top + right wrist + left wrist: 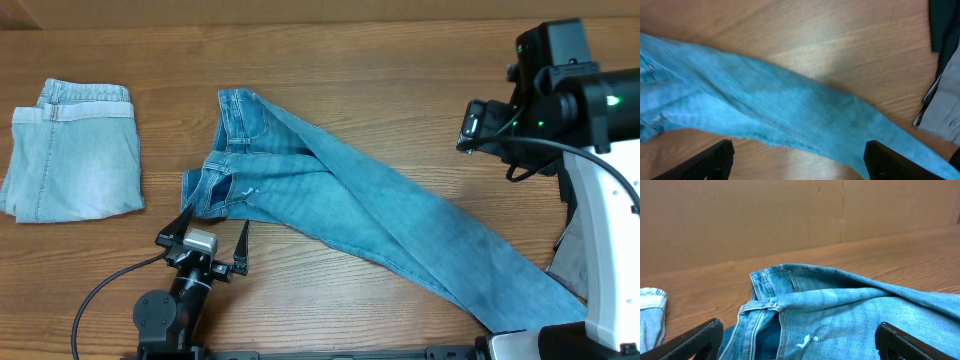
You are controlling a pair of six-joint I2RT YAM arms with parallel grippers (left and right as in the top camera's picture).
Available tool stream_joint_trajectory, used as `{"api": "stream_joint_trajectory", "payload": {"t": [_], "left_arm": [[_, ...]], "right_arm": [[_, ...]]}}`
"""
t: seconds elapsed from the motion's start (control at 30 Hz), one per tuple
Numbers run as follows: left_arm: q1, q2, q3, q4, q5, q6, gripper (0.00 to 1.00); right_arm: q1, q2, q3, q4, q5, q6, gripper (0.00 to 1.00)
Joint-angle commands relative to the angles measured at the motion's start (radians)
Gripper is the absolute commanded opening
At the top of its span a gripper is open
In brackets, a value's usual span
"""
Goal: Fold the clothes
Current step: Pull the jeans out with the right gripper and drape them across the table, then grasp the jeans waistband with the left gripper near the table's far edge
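Note:
The clothes in play are long mid-blue jeans (350, 200), lying slantwise from the waistband (240, 105) at upper left down to the legs at lower right. My left gripper (210, 238) stands open just in front of the waist end. In the left wrist view its fingers (700, 337) straddle the waist and a small frayed spot (805, 340) without touching. My right gripper (472, 128) hovers open above the table at upper right. In the right wrist view, the right gripper (799, 150) has the jeans' leg (790, 110) below it and nothing between the fingers.
A folded pale-wash pair of jeans (75, 150) lies at the far left. Grey cloth (565, 260) and a dark garment (945, 25) sit at the right edge by the white arm base (600, 220). A cardboard wall (790, 215) backs the table.

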Motion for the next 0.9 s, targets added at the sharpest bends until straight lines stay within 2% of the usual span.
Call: {"api": "stream_joint_trajectory", "payload": {"t": [0.0, 0.17, 0.27, 0.33, 0.4, 0.47, 0.5, 0.6, 0.67, 0.7, 0.73, 0.8, 0.87], "left_arm": [[0.006, -0.005, -0.003, 0.001, 0.01, 0.027, 1.0], [0.006, -0.005, -0.003, 0.025, 0.002, 0.027, 1.0], [0.006, -0.005, -0.003, 0.057, -0.026, 0.027, 1.0], [0.006, -0.005, -0.003, -0.004, -0.026, 0.027, 1.0], [0.005, -0.003, -0.003, 0.042, 0.027, 0.021, 1.0], [0.005, -0.003, 0.021, 0.175, 0.083, -0.161, 1.0], [0.005, 0.003, 0.098, 0.156, 0.039, -0.295, 1.0], [0.005, 0.154, 0.407, -0.089, 0.007, -0.308, 1.0], [0.005, 0.393, 0.696, -0.303, 0.011, -0.228, 1.0], [0.005, 0.531, 0.867, -0.47, 0.011, -0.169, 1.0], [0.005, 0.742, 1.128, -0.755, 0.004, -0.065, 1.0], [0.005, 1.039, 1.478, -1.133, -0.026, 0.002, 1.0], [0.005, 1.288, 1.725, -1.33, -0.021, 0.004, 1.0]], "right_arm": [[-0.003, -0.006, -0.085, 0.039, -0.017, 0.0, 0.89], [-0.003, -0.006, -0.223, 0.14, -0.052, 0.0, 0.9], [-0.003, -0.006, -0.229, 0.15, -0.052, 0.0, 0.9], [-0.003, -0.006, -0.229, 0.158, -0.053, 0.0, 0.9], [-0.003, -0.006, -0.229, 0.158, -0.052, -0.005, 0.91], [-0.003, -0.006, -0.229, 0.163, -0.052, -0.039, 0.92], [-0.003, -0.006, -0.229, 0.17, -0.052, -0.05, 0.93], [-0.003, -0.006, -0.229, 0.177, -0.053, -0.049, 0.93], [-0.003, -0.006, -0.229, 0.183, -0.053, -0.049, 0.93], [-0.003, -0.006, -0.229, 0.182, -0.053, -0.049, 0.94], [-0.003, -0.006, -0.229, 0.18, -0.053, -0.049, 0.94], [-0.003, -0.006, -0.229, 0.181, -0.053, -0.049, 0.94], [-0.003, -0.006, -0.229, 0.18, -0.053, -0.049, 0.93]]}}
